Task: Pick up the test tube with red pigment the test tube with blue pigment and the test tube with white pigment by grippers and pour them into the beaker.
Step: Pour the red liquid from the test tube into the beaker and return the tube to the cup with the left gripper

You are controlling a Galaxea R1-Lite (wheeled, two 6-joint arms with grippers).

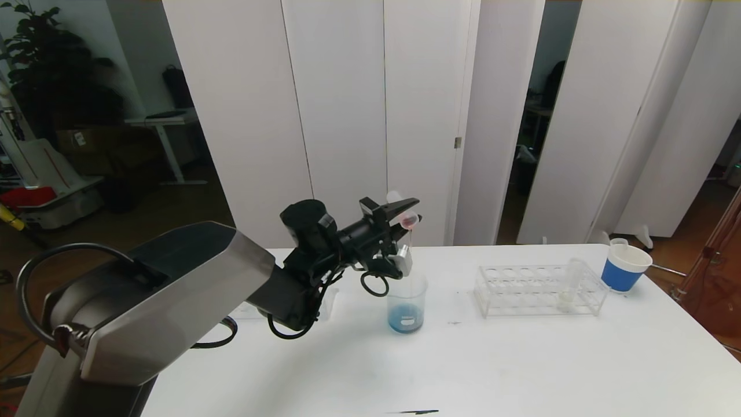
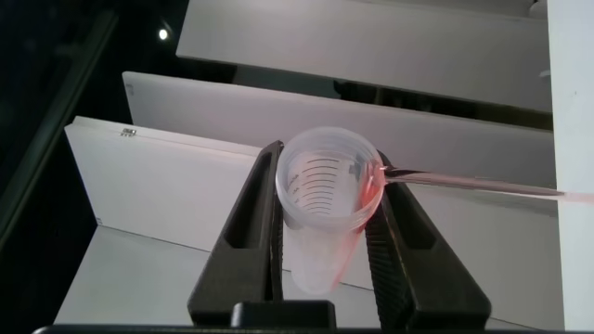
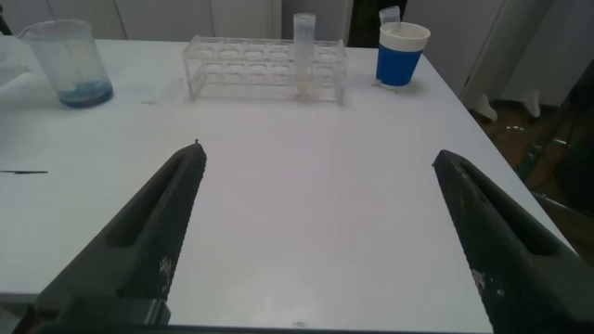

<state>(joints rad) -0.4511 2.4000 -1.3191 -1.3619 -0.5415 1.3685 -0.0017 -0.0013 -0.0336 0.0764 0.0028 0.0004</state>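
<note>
From my seat, nearest to me is the bare front of the desk (image 1: 521, 370), and my right hand (image 3: 316, 241) hangs low over it with its fingers spread wide and nothing between them, parked well short of the glassware. Past it stands the clear rack (image 3: 267, 70) with the test tube with white pigment (image 3: 304, 51) upright in it, and a blue-banded paper cup (image 3: 401, 54) just beyond the rack's end.

Further in, my left hand (image 1: 407, 215) is raised above the beaker (image 1: 406, 304), pressed together on a tilted tube (image 2: 320, 199) whose mouth points down and outward. In the left wrist view a thin red stream (image 2: 483, 186) runs from the tube's lip, and reddish liquid wets the inner wall. The beaker sits directly below the hand, well apart from it, with blue liquid already at its bottom.

My worry is the long drop: the stream is thin and falls from high up, so a small wobble or a further tilt of the wrist could carry it past the rim onto the desk. The tube is smooth and pinched only at its sides; tipped steeper, I judge it could slide out mouth-first. I'd hold steady and let it drain.
</note>
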